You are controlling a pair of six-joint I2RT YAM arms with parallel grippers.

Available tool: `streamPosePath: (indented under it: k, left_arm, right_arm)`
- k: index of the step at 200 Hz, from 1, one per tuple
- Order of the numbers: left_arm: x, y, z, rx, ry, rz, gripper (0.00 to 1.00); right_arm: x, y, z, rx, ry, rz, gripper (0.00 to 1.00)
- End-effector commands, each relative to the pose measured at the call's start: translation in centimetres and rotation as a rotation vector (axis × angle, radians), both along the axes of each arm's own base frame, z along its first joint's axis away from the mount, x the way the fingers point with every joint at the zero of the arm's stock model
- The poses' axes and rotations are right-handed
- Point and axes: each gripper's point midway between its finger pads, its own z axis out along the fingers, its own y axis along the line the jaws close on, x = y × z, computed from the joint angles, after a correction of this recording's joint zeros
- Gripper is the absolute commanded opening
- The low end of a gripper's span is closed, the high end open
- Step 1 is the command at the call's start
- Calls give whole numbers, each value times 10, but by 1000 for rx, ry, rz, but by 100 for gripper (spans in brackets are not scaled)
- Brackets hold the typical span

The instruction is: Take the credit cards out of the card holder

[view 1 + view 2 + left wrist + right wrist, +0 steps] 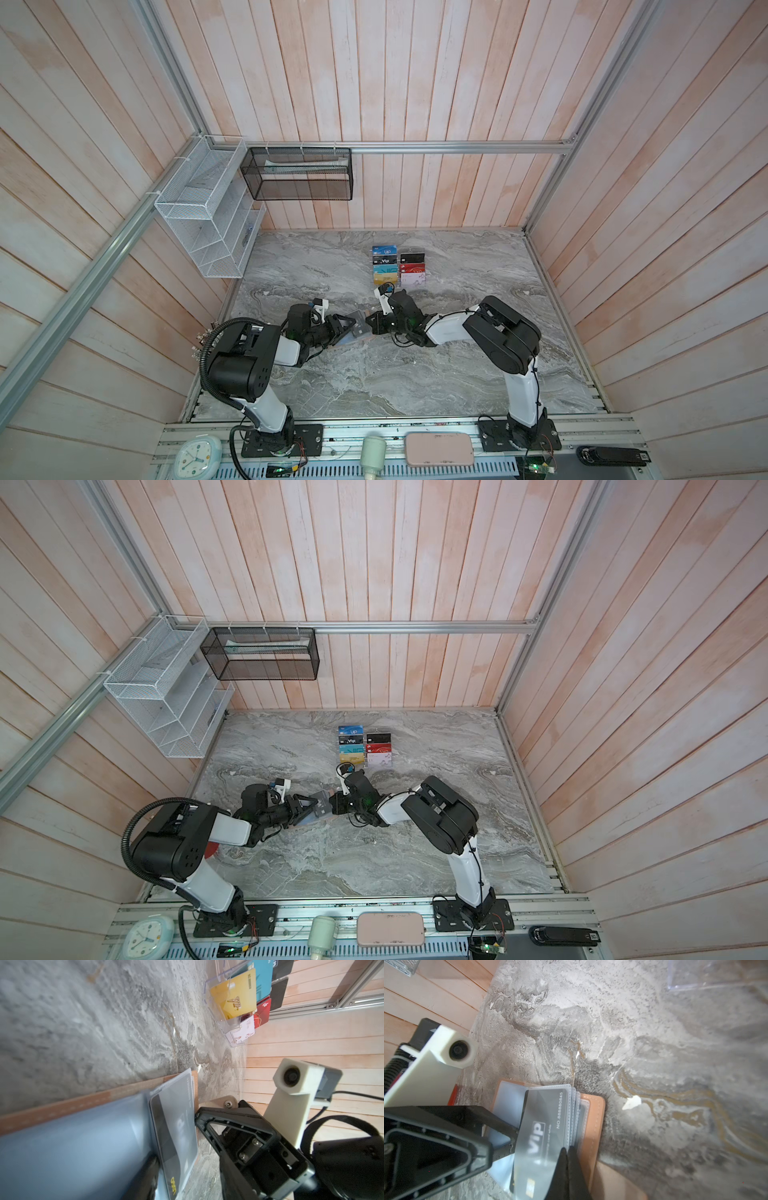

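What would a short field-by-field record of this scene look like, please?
Card holder: open on the table, between the grippers
Black card: in a clear sleeve, not yet out
Left gripper: at the black card; grip unclear
Right gripper: shut on the card holder's sleeves
Card rack: at the back, apart
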Motion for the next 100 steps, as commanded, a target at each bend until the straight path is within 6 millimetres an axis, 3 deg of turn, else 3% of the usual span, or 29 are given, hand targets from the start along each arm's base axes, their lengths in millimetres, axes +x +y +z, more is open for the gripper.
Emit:
streamPosePath:
  k: [1, 20, 100]
  left_arm:
    - [-20, -4, -19, 0, 83, -27, 45]
    - [-19, -4, -18, -3, 73, -29, 38]
    - [-22, -5, -12, -20, 52, -23, 28]
  right_arm:
    - [-53, -23, -77, -186, 193, 60, 0]
    - [-55, -23, -78, -182, 202, 62, 0]
    - [-58, -23, -79, -175, 212, 62, 0]
